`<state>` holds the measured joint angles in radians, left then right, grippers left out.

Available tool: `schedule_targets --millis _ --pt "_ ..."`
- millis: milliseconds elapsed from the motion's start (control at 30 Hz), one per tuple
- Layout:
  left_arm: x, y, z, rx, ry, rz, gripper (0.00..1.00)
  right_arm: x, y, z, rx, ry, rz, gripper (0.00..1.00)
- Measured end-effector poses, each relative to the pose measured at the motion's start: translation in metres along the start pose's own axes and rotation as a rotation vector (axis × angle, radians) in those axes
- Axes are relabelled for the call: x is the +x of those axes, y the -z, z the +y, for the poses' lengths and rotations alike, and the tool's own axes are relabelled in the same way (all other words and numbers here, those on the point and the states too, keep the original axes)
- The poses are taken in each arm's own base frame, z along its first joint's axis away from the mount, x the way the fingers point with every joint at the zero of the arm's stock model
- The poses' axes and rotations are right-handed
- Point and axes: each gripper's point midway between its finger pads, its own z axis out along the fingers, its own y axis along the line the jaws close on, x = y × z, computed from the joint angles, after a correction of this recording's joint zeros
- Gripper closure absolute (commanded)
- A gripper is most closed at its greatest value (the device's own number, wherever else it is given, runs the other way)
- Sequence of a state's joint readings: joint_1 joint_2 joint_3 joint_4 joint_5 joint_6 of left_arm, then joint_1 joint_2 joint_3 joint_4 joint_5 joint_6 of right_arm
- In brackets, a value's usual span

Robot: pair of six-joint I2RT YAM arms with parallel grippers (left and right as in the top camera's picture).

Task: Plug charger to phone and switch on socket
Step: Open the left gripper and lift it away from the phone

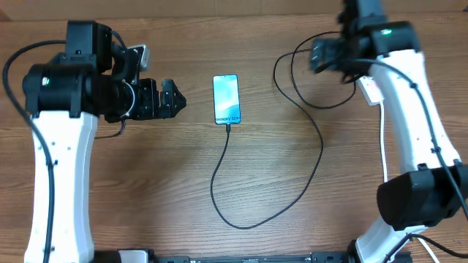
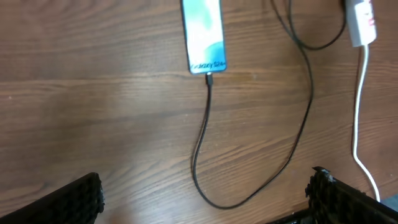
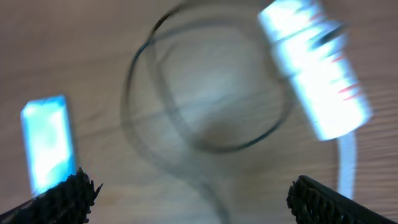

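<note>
The phone (image 1: 226, 98) lies flat at the table's middle with its light blue screen up. The charger's thin black cable (image 1: 241, 225) has its tip at the phone's near end, loops toward me, then runs up right into coils (image 1: 292, 73). The white socket strip (image 1: 368, 89) lies at the right, mostly under my right arm. My left gripper (image 1: 175, 98) is open and empty, left of the phone. My right gripper (image 1: 313, 55) is open above the coils. The left wrist view shows the phone (image 2: 203, 34), the cable (image 2: 200, 143) and the strip (image 2: 362, 22).
The strip's thick white cord (image 2: 357, 124) runs down the right side of the table. The blurred right wrist view shows the phone (image 3: 48, 140), the cable coils (image 3: 205, 146) and the strip (image 3: 314, 68) below my open fingers (image 3: 193, 199).
</note>
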<state>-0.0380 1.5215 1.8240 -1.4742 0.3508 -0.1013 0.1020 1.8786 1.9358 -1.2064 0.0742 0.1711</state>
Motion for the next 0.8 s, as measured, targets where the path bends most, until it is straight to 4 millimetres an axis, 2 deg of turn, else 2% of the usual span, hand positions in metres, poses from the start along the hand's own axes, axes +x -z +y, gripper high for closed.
schedule_targets --millis 33,200,267,367,467,567,667,800 --pt "0.001 0.004 -0.003 0.003 -0.01 -0.014 0.0 -0.01 0.002 -0.014 0.033 -0.011 -0.032 0.0" --pt "0.017 0.068 -0.033 0.022 -0.125 -0.227 0.0 -0.035 0.004 -0.079 0.15 -0.092 -0.113 0.0" --pt "0.03 0.093 -0.039 0.023 -0.152 -0.304 0.0 -0.046 0.006 -0.109 0.191 -0.137 -0.153 0.0" --pt "0.045 0.117 -0.042 0.015 -0.171 -0.374 0.0 -0.065 0.005 -0.148 0.235 -0.198 -0.23 0.0" --pt "0.056 0.122 -0.04 0.001 -0.167 -0.374 0.0 -0.072 -0.008 -0.185 0.281 -0.252 -0.25 0.0" --pt "0.059 0.119 -0.036 -0.011 -0.157 -0.349 0.0 -0.066 -0.032 -0.212 0.313 -0.286 -0.212 0.0" --pt "0.057 0.113 -0.034 -0.018 -0.15 -0.326 0.0 -0.054 -0.065 -0.225 0.328 -0.294 -0.147 0.0" --pt "0.054 0.108 -0.032 -0.024 -0.143 -0.308 0.0 -0.046 -0.102 -0.227 0.329 -0.261 -0.093 0.0"
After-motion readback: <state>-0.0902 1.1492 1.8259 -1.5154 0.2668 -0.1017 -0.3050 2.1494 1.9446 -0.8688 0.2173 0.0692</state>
